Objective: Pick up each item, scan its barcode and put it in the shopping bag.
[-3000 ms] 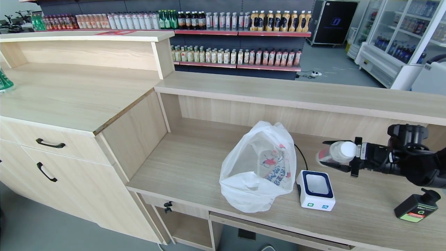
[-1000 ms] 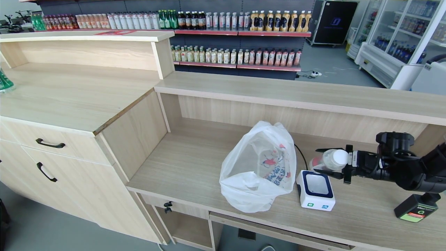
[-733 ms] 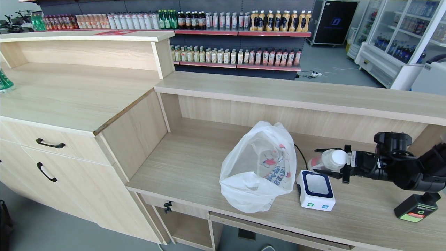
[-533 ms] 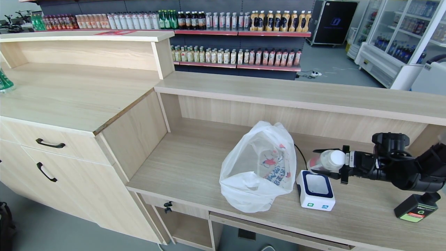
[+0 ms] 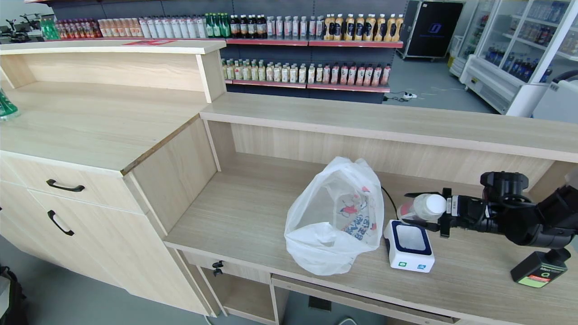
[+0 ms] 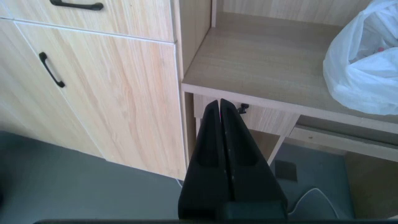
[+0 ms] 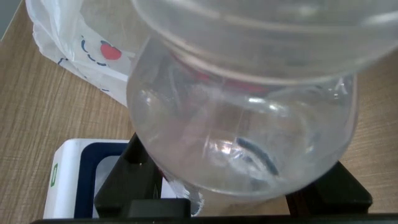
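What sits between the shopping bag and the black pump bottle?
The white scanner beside the bag, then bare countertop, in the head view.

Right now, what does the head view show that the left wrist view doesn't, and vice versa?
Head view: the right gripper shut on a clear bottle near the scanner; a dark pump bottle farther right. Left wrist view: the left gripper, shut, high before the cabinet. Both: the white bag on the counter, the cabinet handles.

Head cam high, looking fwd and down over counter (image 5: pixel 253 212), left wrist cam high by counter front, right wrist cam v. close on bottle (image 7: pixel 242 124), shopping bag (image 5: pixel 334 216) in all three.
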`<state>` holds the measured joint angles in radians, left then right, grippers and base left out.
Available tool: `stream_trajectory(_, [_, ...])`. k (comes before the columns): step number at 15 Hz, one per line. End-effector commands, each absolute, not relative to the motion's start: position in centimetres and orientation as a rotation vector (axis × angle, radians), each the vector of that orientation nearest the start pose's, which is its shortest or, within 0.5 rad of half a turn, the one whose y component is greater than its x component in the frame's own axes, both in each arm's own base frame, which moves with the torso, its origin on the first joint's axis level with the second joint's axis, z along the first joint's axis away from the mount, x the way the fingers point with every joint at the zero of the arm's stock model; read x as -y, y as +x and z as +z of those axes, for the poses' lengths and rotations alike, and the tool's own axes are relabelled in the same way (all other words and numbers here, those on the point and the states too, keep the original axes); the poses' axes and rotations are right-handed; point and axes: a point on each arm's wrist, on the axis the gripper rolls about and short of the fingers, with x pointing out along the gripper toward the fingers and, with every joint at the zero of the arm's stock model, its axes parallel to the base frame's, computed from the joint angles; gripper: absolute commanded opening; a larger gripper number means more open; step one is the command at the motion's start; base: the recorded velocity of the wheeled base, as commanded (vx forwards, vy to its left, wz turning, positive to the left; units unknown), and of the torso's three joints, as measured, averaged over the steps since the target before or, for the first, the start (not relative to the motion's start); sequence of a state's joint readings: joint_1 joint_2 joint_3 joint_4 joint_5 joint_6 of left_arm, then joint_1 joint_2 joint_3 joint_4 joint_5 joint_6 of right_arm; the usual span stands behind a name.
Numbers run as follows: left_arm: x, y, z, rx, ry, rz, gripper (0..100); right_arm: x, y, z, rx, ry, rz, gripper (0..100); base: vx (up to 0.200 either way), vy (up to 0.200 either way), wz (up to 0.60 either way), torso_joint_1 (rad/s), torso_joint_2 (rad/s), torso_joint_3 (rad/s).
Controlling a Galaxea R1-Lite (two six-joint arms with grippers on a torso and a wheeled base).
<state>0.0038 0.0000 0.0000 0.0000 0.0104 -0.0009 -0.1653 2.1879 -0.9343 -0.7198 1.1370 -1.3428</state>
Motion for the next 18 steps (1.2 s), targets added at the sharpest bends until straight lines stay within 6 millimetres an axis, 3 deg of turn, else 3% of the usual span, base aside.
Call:
stream_trajectory(1, [0.0,-2.3,7.5,0.000,-0.002,0.015,0,4.1,37.1,6.4,0.251,-0.879,1.045,0,0.000,0.000,0.00,0.000,0.00,0.000])
stream_trajectory(2, [0.0,-2.3,7.5,0.000,-0.002,0.015,0,4.1,36.8,7.2,0.244,-0.871,1.048,0,0.000,0.000,0.00,0.000,0.00,0.000])
stream_trajectory(5, [0.0,-2.3,7.5,0.000,-0.002,0.015,0,3.8,34.2,13.7,0.161,-0.723,1.042,0,0.000,0.000,0.00,0.000,0.00,0.000])
stream_trajectory(6, [0.0,-2.3,7.5,0.000,-0.002,0.015,0,3.8,33.9,14.6,0.155,-0.699,1.032,0,0.000,0.000,0.00,0.000,0.00,0.000])
stream_trajectory(8, [0.0,-2.3,7.5,0.000,-0.002,0.015,0,4.5,31.8,18.7,0.104,-0.569,0.941,0,0.000,0.000,0.00,0.000,0.00,0.000])
stream_trajectory(11, [0.0,-2.3,7.5,0.000,-0.002,0.015,0,8.7,30.2,20.8,0.066,-0.505,0.746,0,0.000,0.000,0.00,0.000,0.00,0.000])
stream_trajectory(13, [0.0,-2.3,7.5,0.000,-0.002,0.015,0,10.1,29.0,21.5,-0.004,-0.405,0.614,0,0.000,0.000,0.00,0.000,0.00,0.000])
stream_trajectory(15, [0.0,-2.3,7.5,0.000,-0.002,0.015,0,9.9,28.4,22.3,-0.082,-0.241,0.449,0,0.000,0.000,0.00,0.000,0.00,0.000])
stream_trajectory(18, [0.0,-2.3,7.5,0.000,0.000,0.015,0,6.1,28.3,23.3,-0.136,-0.026,0.189,0,0.000,0.000,0.00,0.000,0.00,0.000])
